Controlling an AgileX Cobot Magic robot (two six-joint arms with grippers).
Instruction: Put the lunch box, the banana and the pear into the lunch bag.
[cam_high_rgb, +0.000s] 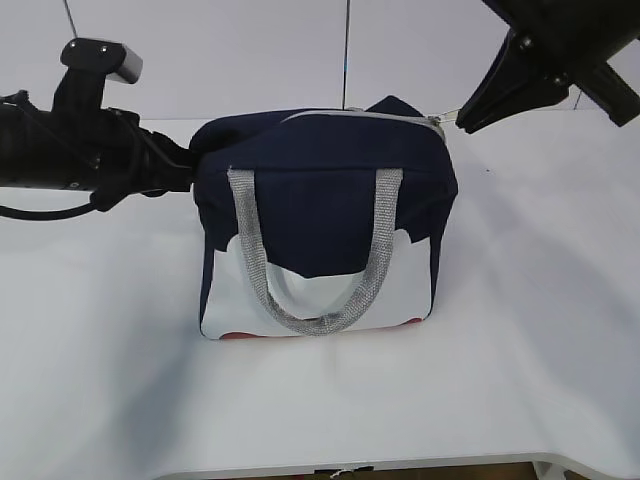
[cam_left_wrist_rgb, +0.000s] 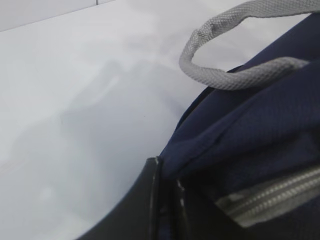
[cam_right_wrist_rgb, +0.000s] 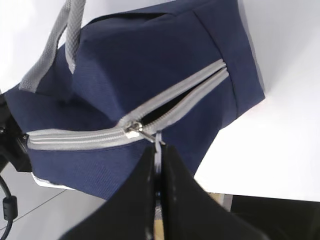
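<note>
Lunch bag (cam_high_rgb: 325, 215) flanked: left pincer (cam_left_wrist_rgb: 165, 192) seemingly pinching fabric, right pincer (cam_right_wrist_rgb: 159, 150) gripping zipper pull (cam_right_wrist_rgb: 150, 133).

The lunch bag (cam_high_rgb: 325, 180) was matt navy woven cloth with smooth white lower panels. Its handles (cam_high_rgb: 318, 322) were coarse grey webbing. The zipper (cam_right_wrist_rgb: 125, 132) had grey fabric tape and a shiny metal slider. Both gripper bodies were smooth black plastic. The table (cam_high_rgb: 530, 330) was smooth, matt white.
</note>
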